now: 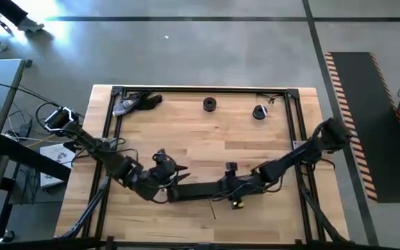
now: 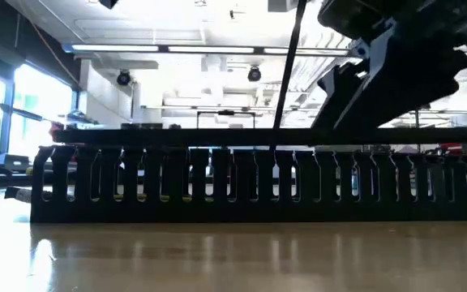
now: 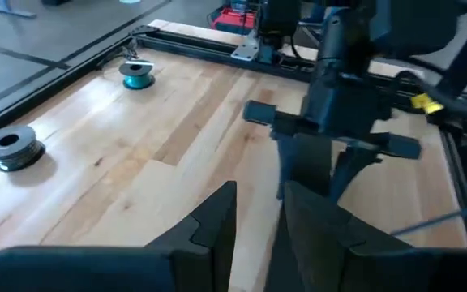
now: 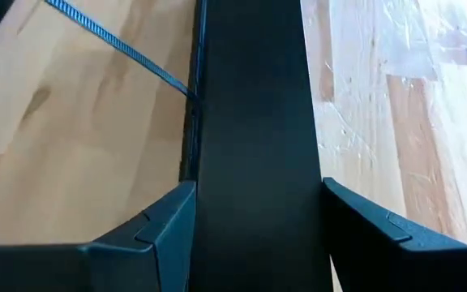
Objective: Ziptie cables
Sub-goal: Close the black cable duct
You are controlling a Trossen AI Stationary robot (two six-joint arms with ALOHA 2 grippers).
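A long black slotted channel lies flat, left to right, on the near half of the table. My right gripper straddles it right of its middle. A ribbed zip tie sticks out from the channel's near edge toward the table's near side. At the channel's left end is my left gripper. Its fingers stand a narrow gap apart, with bare wood showing between them. The cables are hidden from view. My right gripper has the channel between its two fingers, one against each long side. The fingers lie across it and come slanting down from the table's right. The channel rests with its underside on the table.
Two wire spools stand near the far edge. A grey and black tool heap lies at the far left corner. Black frame rails border the table. Something small and yellow is on my right arm, by its gripper.
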